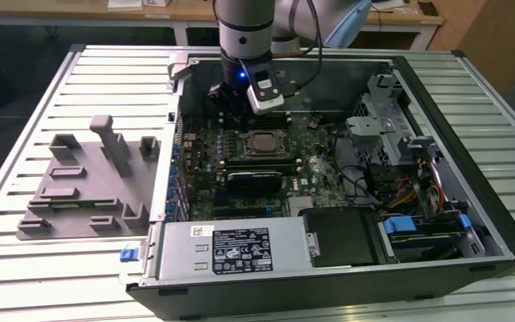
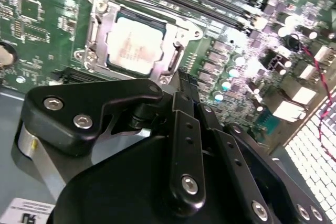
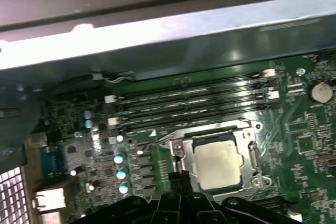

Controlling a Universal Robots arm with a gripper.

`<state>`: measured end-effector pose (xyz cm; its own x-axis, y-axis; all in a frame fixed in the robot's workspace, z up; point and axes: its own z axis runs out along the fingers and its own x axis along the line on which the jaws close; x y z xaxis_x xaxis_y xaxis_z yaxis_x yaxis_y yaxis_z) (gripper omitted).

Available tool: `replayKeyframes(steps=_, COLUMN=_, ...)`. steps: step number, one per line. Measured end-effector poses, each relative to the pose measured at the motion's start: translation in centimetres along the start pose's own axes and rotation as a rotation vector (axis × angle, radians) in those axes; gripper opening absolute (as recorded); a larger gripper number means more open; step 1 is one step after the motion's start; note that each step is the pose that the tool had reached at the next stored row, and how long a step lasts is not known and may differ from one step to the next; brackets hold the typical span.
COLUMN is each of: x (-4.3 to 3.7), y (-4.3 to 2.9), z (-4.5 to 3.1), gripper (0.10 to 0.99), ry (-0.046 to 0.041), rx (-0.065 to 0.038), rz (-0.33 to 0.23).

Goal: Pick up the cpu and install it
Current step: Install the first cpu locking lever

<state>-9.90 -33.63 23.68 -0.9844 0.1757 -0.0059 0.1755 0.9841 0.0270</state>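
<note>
**Cpu (image 1: 262,142) sits in its socket; gripper (image 1: 231,113) hangs empty above the board**

In the exterior view the cpu lies flat inside the socket frame (image 1: 262,153) near the middle of the green motherboard (image 1: 206,149), within the open computer case (image 1: 472,134). The arm reaches down into the case, and the gripper hangs over the board just beyond the socket, on the side of the memory slots (image 3: 194,100).

In both wrist views the cpu (image 2: 134,45) (image 3: 217,165) shows its pale metal top framed by the silver socket frame (image 2: 101,24) (image 3: 253,157). The gripper (image 2: 185,76) (image 3: 179,176) has its two black fingers drawn close together with nothing between them, and their tips stand beside the socket's edge, clear of the chip.

A grey fixture tray (image 1: 78,181) rests on the slatted metal table (image 1: 25,87) at the exterior view's left of the case.
</note>
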Motion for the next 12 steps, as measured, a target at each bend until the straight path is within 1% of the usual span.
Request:
replayKeyframes(steps=8, x=1.20, y=-0.22, z=-0.02, gripper=0.106, ry=0.0001, rx=0.000, rz=0.000)
replayKeyframes(steps=12, x=1.71, y=-0.32, z=-0.02, gripper=0.106, ry=0.0005, rx=-0.002, rz=0.000)
